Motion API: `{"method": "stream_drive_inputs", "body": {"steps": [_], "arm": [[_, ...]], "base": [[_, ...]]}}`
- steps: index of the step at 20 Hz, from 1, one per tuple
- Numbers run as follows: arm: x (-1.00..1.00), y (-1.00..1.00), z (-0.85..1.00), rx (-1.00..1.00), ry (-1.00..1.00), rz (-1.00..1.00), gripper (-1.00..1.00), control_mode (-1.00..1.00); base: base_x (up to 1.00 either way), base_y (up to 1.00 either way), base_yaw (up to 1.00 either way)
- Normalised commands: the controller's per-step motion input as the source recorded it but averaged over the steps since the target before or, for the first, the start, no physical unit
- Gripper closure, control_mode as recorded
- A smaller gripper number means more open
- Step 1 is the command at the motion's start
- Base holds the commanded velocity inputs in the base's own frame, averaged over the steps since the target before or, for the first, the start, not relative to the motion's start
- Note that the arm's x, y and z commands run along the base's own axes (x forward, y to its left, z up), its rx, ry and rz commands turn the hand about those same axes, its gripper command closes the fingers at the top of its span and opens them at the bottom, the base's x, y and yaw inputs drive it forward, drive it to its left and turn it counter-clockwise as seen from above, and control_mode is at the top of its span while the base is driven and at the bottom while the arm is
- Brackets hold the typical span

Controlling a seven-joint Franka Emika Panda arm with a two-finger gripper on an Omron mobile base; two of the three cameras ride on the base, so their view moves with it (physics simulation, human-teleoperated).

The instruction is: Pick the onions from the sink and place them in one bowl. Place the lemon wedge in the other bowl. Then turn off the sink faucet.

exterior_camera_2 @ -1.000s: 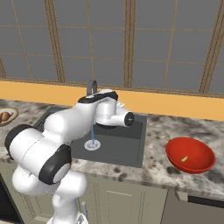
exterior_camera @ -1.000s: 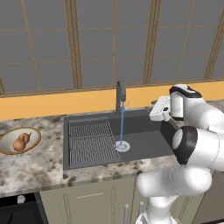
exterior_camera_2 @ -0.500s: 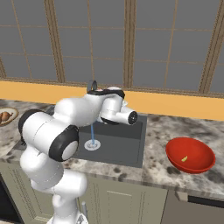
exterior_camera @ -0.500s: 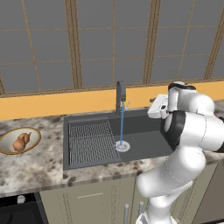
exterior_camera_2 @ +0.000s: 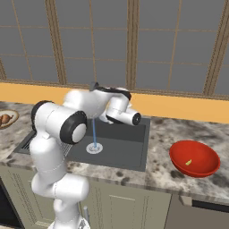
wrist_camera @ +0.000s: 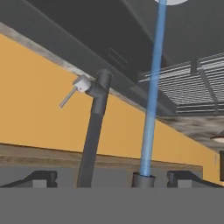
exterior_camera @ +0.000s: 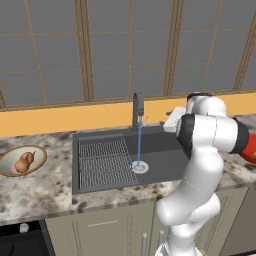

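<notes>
Onions: two small orange-brown bulbs (exterior_camera: 24,161) lie together in the shallow beige, brown-rimmed bowl (exterior_camera: 9,171) on the counter, at nine o'clock from the dark grey sink basin (exterior_camera: 165,161).
Lemon wedge: tiny yellow sliver (exterior_camera_2: 189,162) inside the glossy red bowl (exterior_camera_2: 204,154).
Faucet: slim dark spout (wrist_camera: 93,132), blue stream (wrist_camera: 152,89) running.
Gripper: two-finger gripper (wrist_camera: 112,178), jaws spread wide, holding nothing, beside the spout.

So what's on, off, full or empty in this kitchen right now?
sink faucet: on, blue water stream running down to the drain.
sink: nothing lying in it, only water falling.
beige bowl: holds both onions.
red bowl: holds the lemon wedge.
gripper: open, holding nothing, facing the faucet.
</notes>
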Motion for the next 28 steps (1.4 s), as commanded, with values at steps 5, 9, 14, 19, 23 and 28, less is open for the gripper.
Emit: {"method": "stream_drive_inputs", "body": {"steps": [5, 9, 14, 19, 23, 28], "arm": [[0.49, 0.0, -0.21, 0.05, 0.0, 0.0, -1.0, -1.0], [0.43, 0.0, -0.21, 0.03, 0.0, 0.0, -1.0, -1.0], [0.42, -0.02, -0.21, 0.03, 0.0, 0.0, -1.0, -1.0], [0.44, -0.02, -0.24, 0.02, -0.02, 0.0, -1.0, -1.0], [0.43, -0.01, -0.25, 0.01, -0.03, 0.0, -1.0, -1.0], [0.44, -0.04, -0.23, 0.01, -0.02, 0.0, -1.0, -1.0]], "base": [[0.0, 0.0, 0.0], [0.0, 0.0, 0.0], [0.0, 0.0, 0.0], [0.0, 0.0, 0.0], [0.0, 0.0, 0.0], [0.0, 0.0, 0.0]]}}
